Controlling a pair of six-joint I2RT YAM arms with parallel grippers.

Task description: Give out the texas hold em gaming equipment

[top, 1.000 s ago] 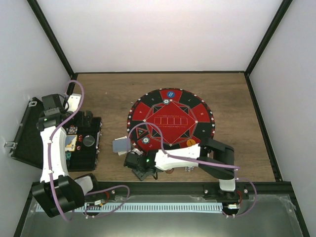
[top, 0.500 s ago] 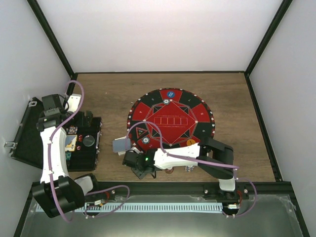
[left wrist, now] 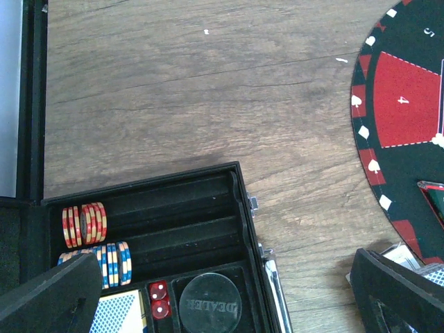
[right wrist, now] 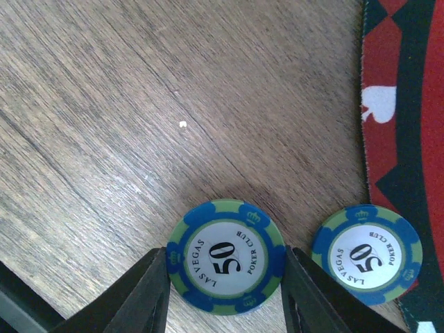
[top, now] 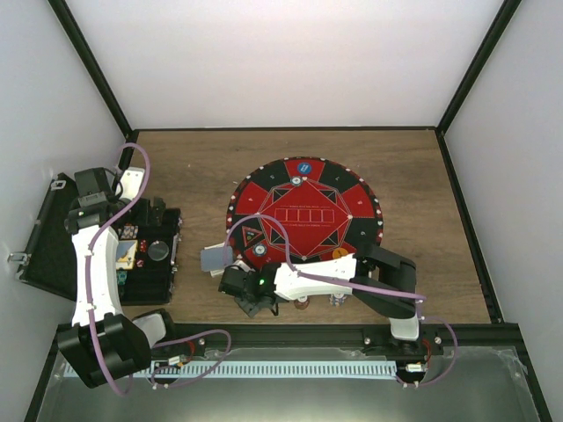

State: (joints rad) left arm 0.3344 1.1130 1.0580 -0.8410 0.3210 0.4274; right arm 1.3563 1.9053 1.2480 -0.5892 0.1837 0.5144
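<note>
Presently, room to move: the table (top: 413, 176) is bare wood from 12 round to 3 o'clock of the round mat (top: 308, 215), out to the white walls (top: 290, 61). The near rail (top: 334, 332) bounds it at 6. The crowded side is 9 o'clock, where the open black case (top: 163, 280) sits by the left wall with only a narrow strip of wood between it and the mat. The left gripper (left wrist: 225, 270) hangs over that strip and the case's right wall, jaws spread wide, nothing between them.

The right gripper (right wrist: 226, 274) is low on the wood off the mat's 7 o'clock edge, clenched on a blue-and-green chip (right wrist: 225, 255) that lies flat — one finger against each side of its rim. The chip has a white centre reading "50" and "LAS VEGAS POKER CLUB". In the wrist view a matching second chip (right wrist: 366, 254) sits at its 3 o'clock, apart from it and overlapping the mat's border.

Elsewhere:
- On or by the mat: grey-blue cards (top: 215, 258) at 8 o'clock, blue button (top: 304, 166) at 12, orange button (top: 339, 254) at 5.
- In the case: red-and-yellow chips (left wrist: 84, 224) on edge, blue-striped chips (left wrist: 111, 262) beside them, red dice (left wrist: 159, 309), a black DEALER disc (left wrist: 207, 303).

Hidden or unclear:
- From above, the right wrist covers the gripped chip.
- The left arm covers part of the case.
- The patterned deck (left wrist: 118, 313) is cut off by the frame edge.
- How firm the grip is — cannot tell.
</note>
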